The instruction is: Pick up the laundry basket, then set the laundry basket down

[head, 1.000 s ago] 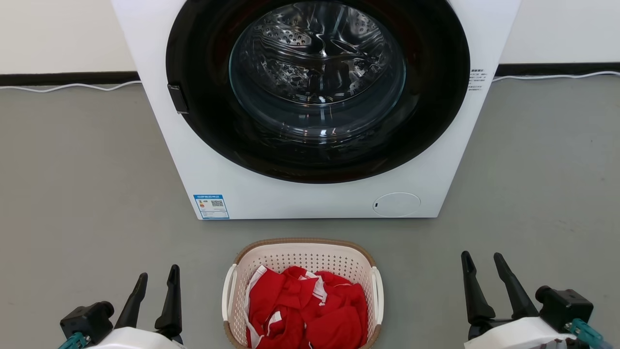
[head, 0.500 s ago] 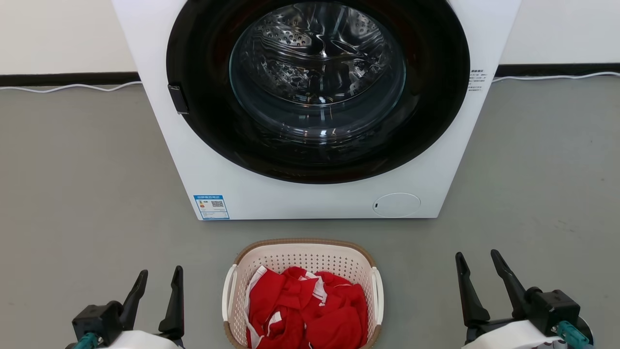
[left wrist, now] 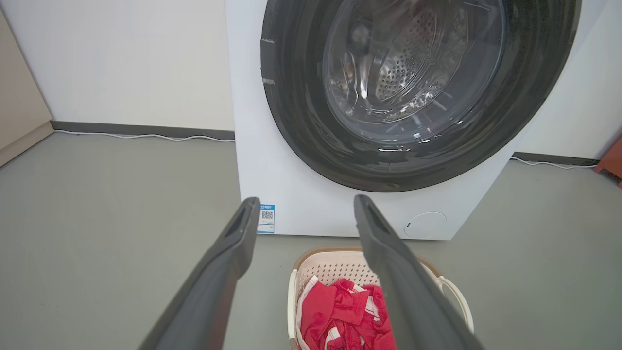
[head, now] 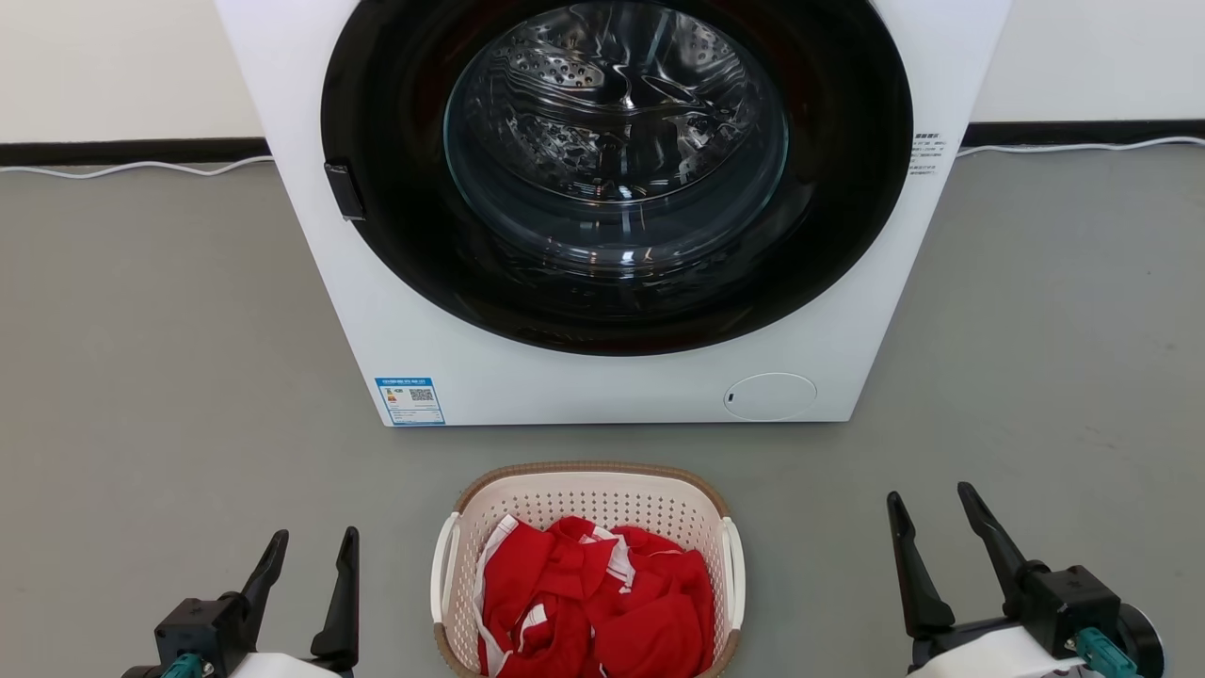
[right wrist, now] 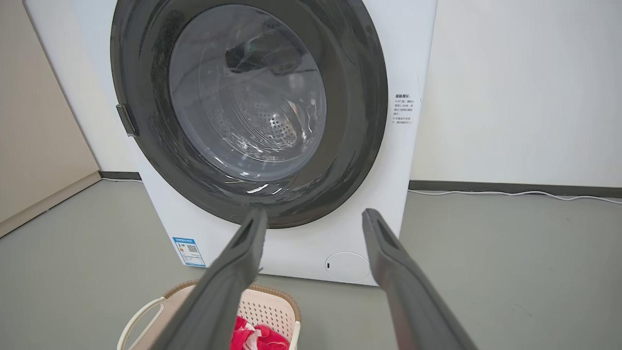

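Pre-pickup, flanking bottom-centre laundry basket (head: pixel 584 497) with left gripper (head: pixel 315 533) and right gripper (head: pixel 927 492), fingers apart, nothing held; next, swinging inward onto its side handles (head: pixel 733 570).

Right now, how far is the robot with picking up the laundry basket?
Done: nothing yet; the laundry basket sits on the floor before the washer. In hand: left gripper and right gripper stand open either side, not touching. Left: grasp its handles, lift, set down.

Near end of laundry basket (head: pixel 584 499) off-frame
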Robot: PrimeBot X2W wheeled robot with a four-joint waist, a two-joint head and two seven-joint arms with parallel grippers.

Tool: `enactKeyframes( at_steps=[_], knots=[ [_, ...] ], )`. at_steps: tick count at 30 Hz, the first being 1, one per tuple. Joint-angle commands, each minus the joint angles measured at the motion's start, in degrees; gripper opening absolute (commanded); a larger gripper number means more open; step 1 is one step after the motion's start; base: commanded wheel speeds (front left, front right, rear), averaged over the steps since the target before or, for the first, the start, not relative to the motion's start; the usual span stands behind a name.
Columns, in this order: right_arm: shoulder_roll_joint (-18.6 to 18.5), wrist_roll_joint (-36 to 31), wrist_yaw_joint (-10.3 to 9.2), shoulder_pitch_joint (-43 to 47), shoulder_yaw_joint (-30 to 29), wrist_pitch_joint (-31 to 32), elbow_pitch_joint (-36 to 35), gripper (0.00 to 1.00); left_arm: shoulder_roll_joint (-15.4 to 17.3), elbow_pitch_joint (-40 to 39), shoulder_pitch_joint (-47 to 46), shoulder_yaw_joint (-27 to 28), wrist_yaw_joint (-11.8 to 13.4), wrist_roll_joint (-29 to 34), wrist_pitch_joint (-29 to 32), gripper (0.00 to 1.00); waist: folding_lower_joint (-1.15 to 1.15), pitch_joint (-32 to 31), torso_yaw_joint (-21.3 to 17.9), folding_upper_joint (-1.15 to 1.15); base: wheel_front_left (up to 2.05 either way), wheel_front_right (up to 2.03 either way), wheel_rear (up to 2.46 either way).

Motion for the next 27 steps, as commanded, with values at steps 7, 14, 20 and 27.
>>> enactKeyframes(
  at_steps=[7, 14, 20, 27],
  knots=[
    [-0.6, 0.2, 0.0, -1.0, 0.9, -0.8, -0.8, 1.0, 0.4, -1.4, -1.3, 2.0, -0.3, 0.4, -0.8, 1.0, 0.0, 0.0, 0.0, 0.0, 0.0, 0.0, 0.0],
    [-0.6, 0.1, 0.0, -1.1, 0.9, -0.8, -0.5, 1.0, 0.4, -1.2, -1.6, 2.1, -0.3, 0.0, -0.8, 1.0, 0.0, 0.3, 0.1, 0.0, 0.0, 0.0, 0.0],
    [-0.6, 0.0, 0.0, -1.1, 0.7, -0.8, -0.4, 1.0, 0.4, -1.1, -1.5, 2.2, -0.3, -0.1, -0.8, 1.0, 0.0, 0.4, 0.2, 0.0, 0.0, 0.0, 0.0],
    [-0.6, 0.5, 0.0, -1.0, 0.2, -0.8, -0.1, 1.0, 0.2, -1.1, -1.5, 2.3, -0.3, -0.3, -0.8, 1.0, 0.0, 1.0, 0.2, 0.0, 0.0, 0.0, 0.0]
  ],
)
